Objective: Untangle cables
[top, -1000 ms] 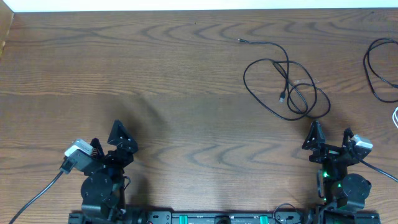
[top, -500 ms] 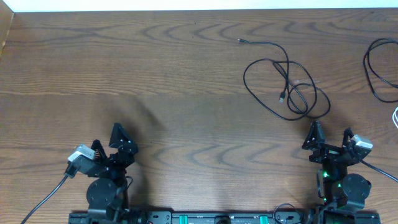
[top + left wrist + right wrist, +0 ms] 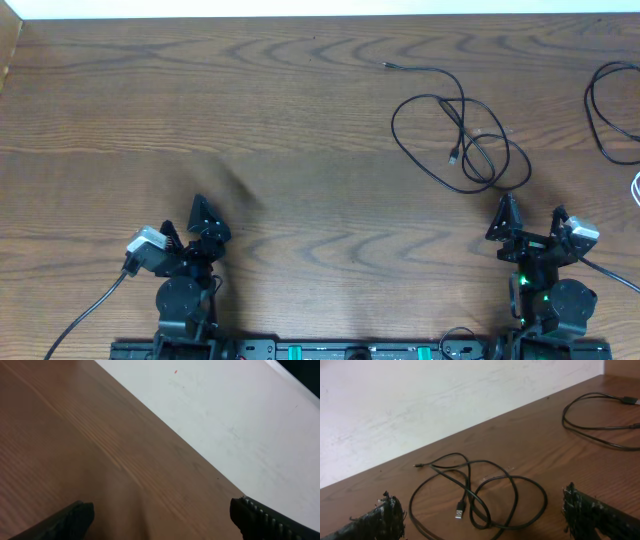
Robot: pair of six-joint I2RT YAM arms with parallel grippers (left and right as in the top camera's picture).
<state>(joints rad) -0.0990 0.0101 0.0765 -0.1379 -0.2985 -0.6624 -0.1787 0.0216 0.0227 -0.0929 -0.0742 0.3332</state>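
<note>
**Overhead and wrist views, both arms at the near edge of the table.** The left gripper (image 3: 188, 222) is sitting high over bare wood at the near left, its jaws standing spread wide. In the left wrist view the left gripper (image 3: 165, 520) is showing only its two dark fingertips (image 3: 75, 516) in the bottom corners, with nothing between them but the wooden table (image 3: 75, 435) and a pale wall (image 3: 225, 410) beyond its far edge. It is holding nothing and touching no cable.

The right gripper (image 3: 532, 215) is sitting at the near right, its jaws likewise gaping as wide as they go (both black fingers are pointing toward the far side of the table). It is gripping nothing. Its wrist camera is looking past the right gripper (image 3: 485, 520) at the coiled black cable (image 3: 459, 509), which is lying flat just beyond the fingertips, apart from them.

Overhead, the coiled black cable (image 3: 453, 157) is resting in overlapping loops right of centre, one thin plug end trailing toward the far edge. A second black cable (image 3: 590, 98) is curving in at the right edge, well apart from the first; the right wrist view is showing the same second black cable (image 3: 564, 416) at upper right. A short piece of white cable (image 3: 636, 190) is peeking in at the right border.
</note>
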